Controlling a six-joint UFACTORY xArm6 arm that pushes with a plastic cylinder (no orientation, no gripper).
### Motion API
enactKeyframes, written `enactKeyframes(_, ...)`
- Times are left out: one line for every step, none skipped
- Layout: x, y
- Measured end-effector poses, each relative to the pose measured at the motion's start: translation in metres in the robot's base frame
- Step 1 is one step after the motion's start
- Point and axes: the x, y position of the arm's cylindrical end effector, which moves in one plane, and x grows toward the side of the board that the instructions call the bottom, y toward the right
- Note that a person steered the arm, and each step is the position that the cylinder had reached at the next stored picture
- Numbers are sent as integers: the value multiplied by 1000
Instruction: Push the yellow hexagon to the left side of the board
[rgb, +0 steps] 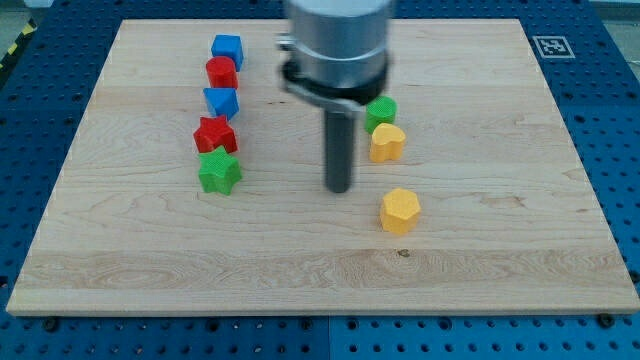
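My tip (340, 189) is sitting just left of and slightly above the yellow hexagon (400, 211), not touching. No pincer showing, so can't tell its state. Hexagon is lying right of centre on the table (480, 270). I'm judging the tip needs looping round to the hexagon's right, then pushing left, passing below the green star (220, 173).

Tool tip (340, 189) left of yellow hexagon (399, 211)

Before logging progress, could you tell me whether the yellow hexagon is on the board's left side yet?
No: the yellow hexagon lies right of centre, right of my tip.
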Motion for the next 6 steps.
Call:
enactKeyframes(0,81)
enactKeyframes(8,117)
enactKeyframes(35,99)
enactKeyframes(44,72)
enactKeyframes(44,44)
enactKeyframes(45,15)
